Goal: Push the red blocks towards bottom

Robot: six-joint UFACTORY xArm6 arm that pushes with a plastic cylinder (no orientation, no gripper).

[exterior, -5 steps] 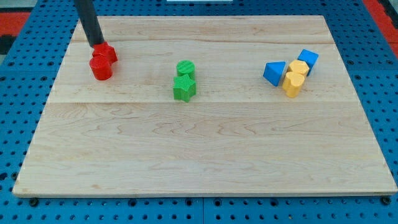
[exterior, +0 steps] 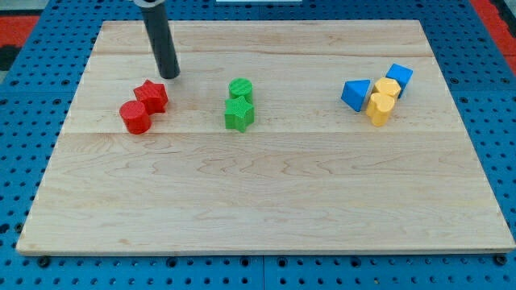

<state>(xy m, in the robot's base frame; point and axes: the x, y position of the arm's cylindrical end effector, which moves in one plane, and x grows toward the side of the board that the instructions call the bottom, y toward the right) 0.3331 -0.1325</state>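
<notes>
Two red blocks touch at the view's left: a red star-like block (exterior: 151,95) and a red cylinder (exterior: 135,118) just below-left of it. My tip (exterior: 169,76) rests on the board just above and right of the red star-like block, a small gap away. The dark rod rises from it towards the view's top.
A green cylinder (exterior: 240,88) and a green star block (exterior: 239,113) sit touching at the centre. At the view's right a blue triangular block (exterior: 355,94), a blue cube (exterior: 399,76) and two yellow blocks (exterior: 380,109) cluster together. The wooden board (exterior: 266,201) lies on a blue pegboard.
The red blocks have shifted down and slightly right. My tip has moved right and a little down, from the upper left of the red blocks to their upper right.
</notes>
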